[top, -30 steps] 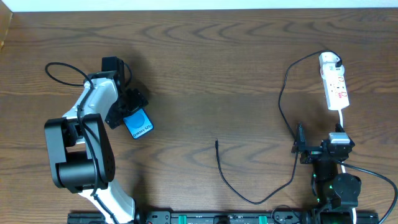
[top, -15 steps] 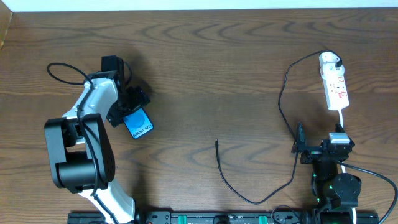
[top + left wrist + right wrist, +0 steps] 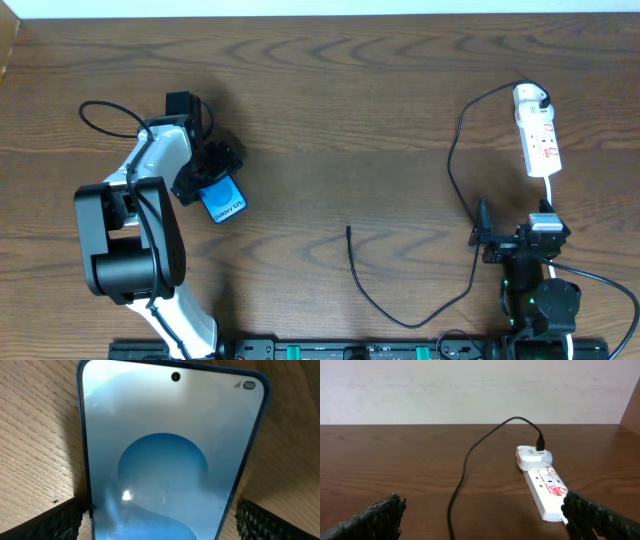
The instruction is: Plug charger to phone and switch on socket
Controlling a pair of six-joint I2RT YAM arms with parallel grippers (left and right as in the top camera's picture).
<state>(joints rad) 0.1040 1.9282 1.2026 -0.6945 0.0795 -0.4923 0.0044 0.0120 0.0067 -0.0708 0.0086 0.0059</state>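
Observation:
The phone, with its blue screen up, lies on the wooden table at the left and fills the left wrist view. My left gripper is open and straddles the phone's middle. Its left finger is at the phone's edge, and a thin gap shows at the right finger. The black charger cable runs from its white plug in the socket and loops down to a free tip. My right gripper is open and empty, just short of the socket.
The socket's white cord runs down toward the right arm's base. A rail lines the table's front edge. A pale wall stands behind the table's far edge.
The left arm has shifted very slightly at the phone and its own cable loop has moved a little. The phone, the charger and the right arm have not moved.

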